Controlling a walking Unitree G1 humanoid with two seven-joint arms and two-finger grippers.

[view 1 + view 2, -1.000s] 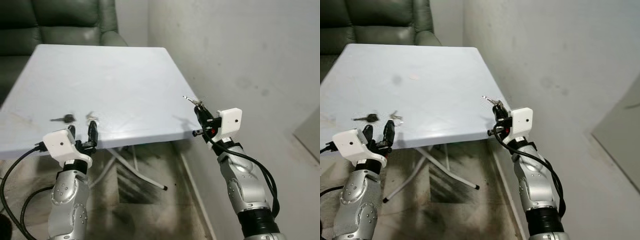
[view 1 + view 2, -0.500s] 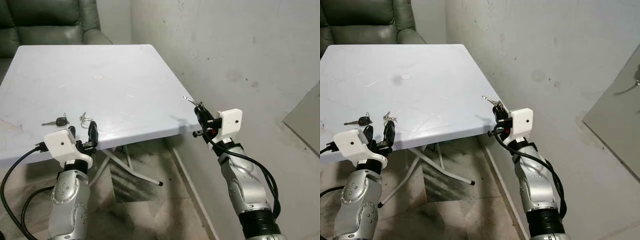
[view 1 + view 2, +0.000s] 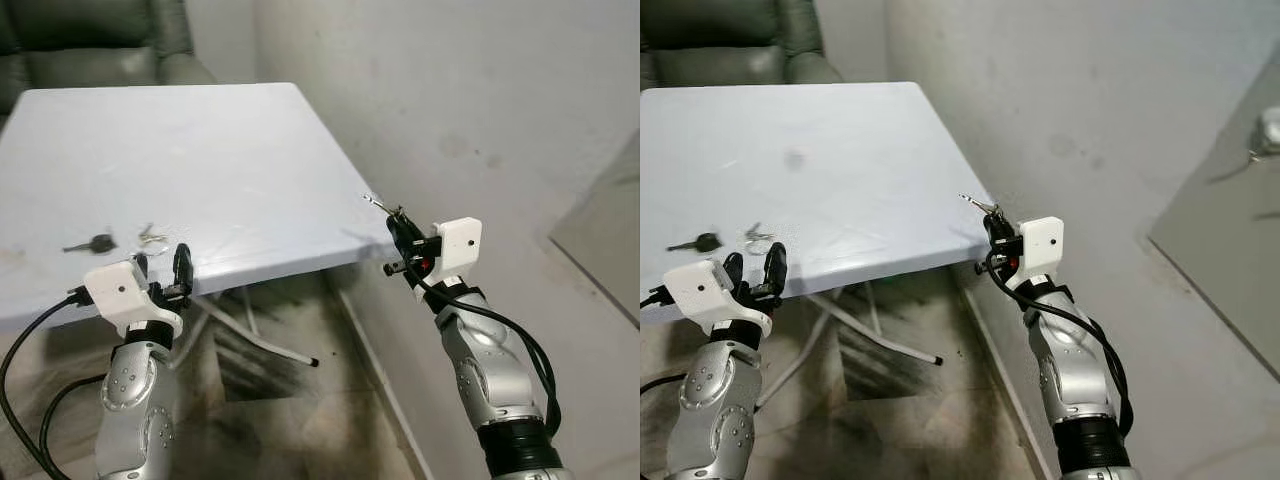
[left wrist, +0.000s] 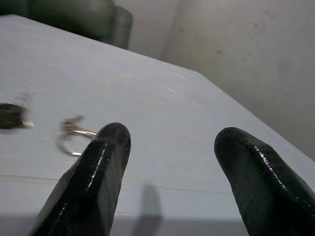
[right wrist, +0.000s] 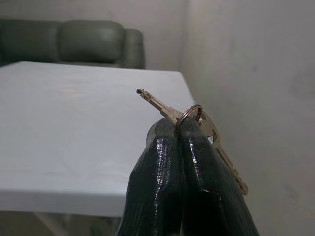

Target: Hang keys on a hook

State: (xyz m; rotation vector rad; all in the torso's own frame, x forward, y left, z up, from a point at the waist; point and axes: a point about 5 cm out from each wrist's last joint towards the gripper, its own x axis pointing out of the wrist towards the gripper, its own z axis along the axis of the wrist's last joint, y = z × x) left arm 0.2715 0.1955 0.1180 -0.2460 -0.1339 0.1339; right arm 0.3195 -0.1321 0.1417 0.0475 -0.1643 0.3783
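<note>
My right gripper (image 3: 398, 222) is shut on a ring of brass keys (image 5: 193, 114), held up in the air beside the right corner of the white table (image 3: 220, 150). The key tips (image 3: 374, 199) stick out past the fingertips. My left gripper (image 3: 164, 266) is open with nothing in it, at the table's near edge. On the table just beyond it lie a small key ring (image 4: 72, 133) and a black-headed key (image 3: 90, 243).
A dark green armchair (image 3: 110, 35) stands behind the table. A pale wall (image 3: 480, 90) runs along the right. A grey panel (image 3: 1230, 240) with a metal fitting (image 3: 1268, 130) shows at far right. Folding table legs (image 3: 265, 345) stand on the tiled floor.
The whole picture has shifted as the camera moved, bringing more of the right wall and the grey panel into view. Both arms keep their pose; the keys stay in the right gripper.
</note>
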